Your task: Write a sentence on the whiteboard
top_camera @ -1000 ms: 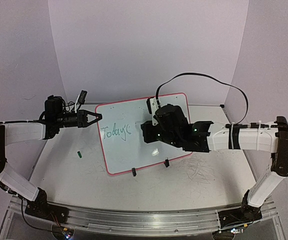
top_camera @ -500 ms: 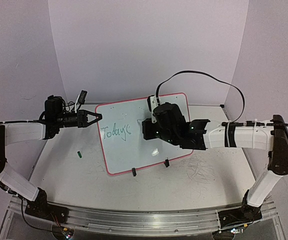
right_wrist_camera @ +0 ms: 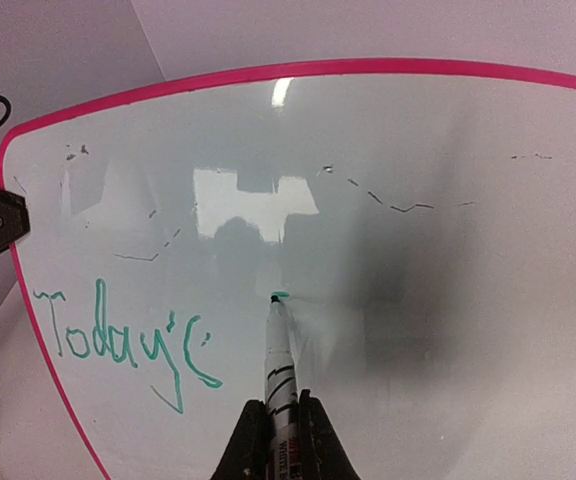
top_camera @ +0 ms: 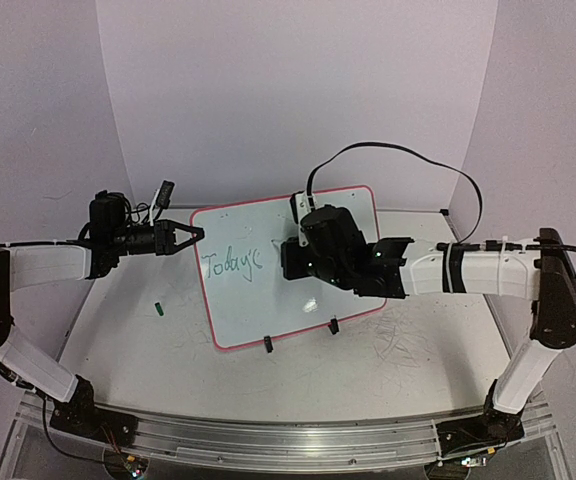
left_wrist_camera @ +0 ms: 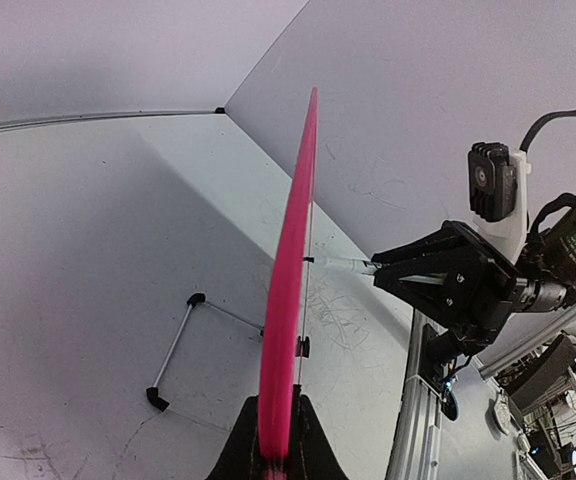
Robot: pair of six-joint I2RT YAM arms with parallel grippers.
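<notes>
**A:** From above, where does the whiteboard (top_camera: pixel 258 310) stand?

**B:** In the middle of the table (top_camera: pixel 138 350), propped at a tilt on two black feet (top_camera: pixel 268 345) along its near edge. Its far right corner is close to the table's far edge. The left gripper (top_camera: pixel 198 235) is pinched onto the board's far left corner.

**A:** And the writing?

**B:** The sentence (top_camera: pixel 233 264) reads only "Today's", in green, on the board's left half. The right gripper (top_camera: pixel 286 262) is over the board's middle, just right of that word, with its tips hidden under the wrist. A small green piece (top_camera: pixel 156 309) lies near the table's left edge, apart from the board.

**A:** What about the left wrist view?

**B:** The pink frame (left_wrist_camera: pixel 288 290) runs edge-on, and the left fingers (left_wrist_camera: pixel 308 450) are clamped tight on it at the bottom. Beyond the board, the right gripper holds a pen (left_wrist_camera: pixel 346 264) whose tip touches the white face.

**A:** And the right wrist view?

**B:** The right fingers (right_wrist_camera: pixel 243 450) are closed on the pen's barrel. The tip rests on the board at a short green stroke (right_wrist_camera: pixel 281 295), right of "Today's" and a little higher. Faint grey marks (right_wrist_camera: pixel 408 207) are scattered across the board's upper part.
</notes>
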